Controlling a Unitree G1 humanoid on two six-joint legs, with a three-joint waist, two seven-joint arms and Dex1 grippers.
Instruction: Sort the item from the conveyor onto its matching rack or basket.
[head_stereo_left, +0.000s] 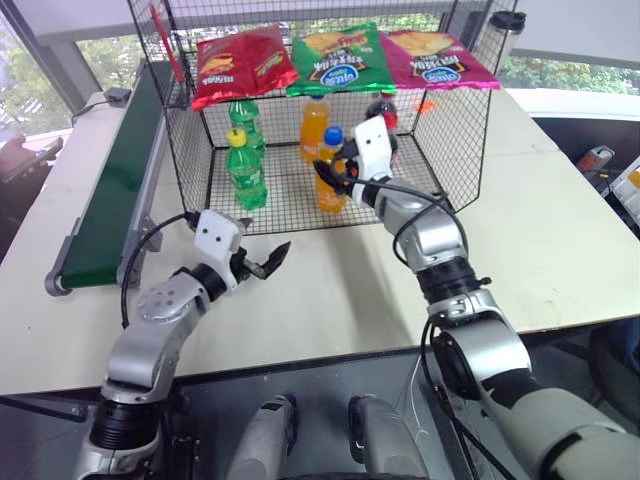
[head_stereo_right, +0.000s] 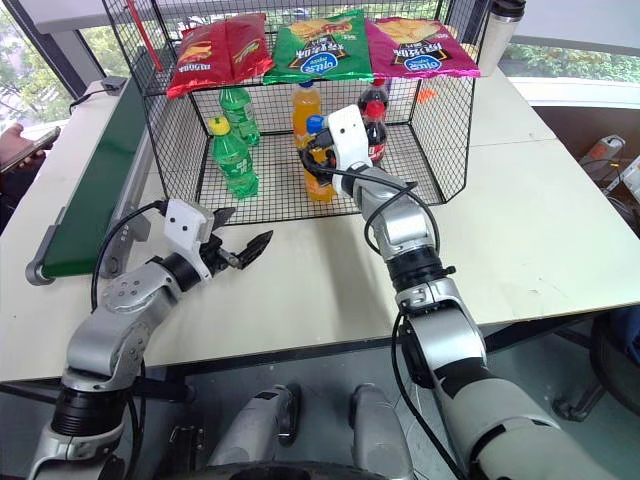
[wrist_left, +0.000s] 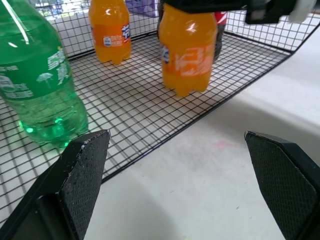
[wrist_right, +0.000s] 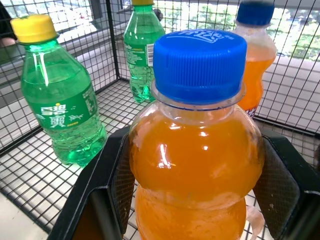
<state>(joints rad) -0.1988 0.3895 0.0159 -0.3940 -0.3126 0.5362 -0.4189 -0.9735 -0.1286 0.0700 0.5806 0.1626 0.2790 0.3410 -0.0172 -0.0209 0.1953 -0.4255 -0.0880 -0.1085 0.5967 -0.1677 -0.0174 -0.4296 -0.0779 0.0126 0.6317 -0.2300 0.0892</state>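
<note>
A: Orange soda bottle with the blue cap, gripped around the upper body by the right end effector, held at the open front of the wire basket, above the mesh floor near its front edge. Looked not yet set down, though hard to tell whether the base touched the grid.

B: Handling? Full of liquid, so judged fairly heavy for its size; smooth, rounded plastic, likely slippery, with some give under squeeze. Best held where gripped then, around the upper body, pads on both sides.

A: Right wrist view showed it plainly: textured pads pressed on either side of the bottle, blue cap ribbed and tight. Also seen there, two green bottles and another orange one at the back.

B: Head views gave what the wrist missed: chip bags lying on the mesh top, a cola bottle behind, the green conveyor off to the left on the bench, well apart from the bottle.

A: Left end effector spread wide, gripping nothing, hovering over the bench just before the basket. Left wrist view gave the bottle's base low over the grid.
</note>
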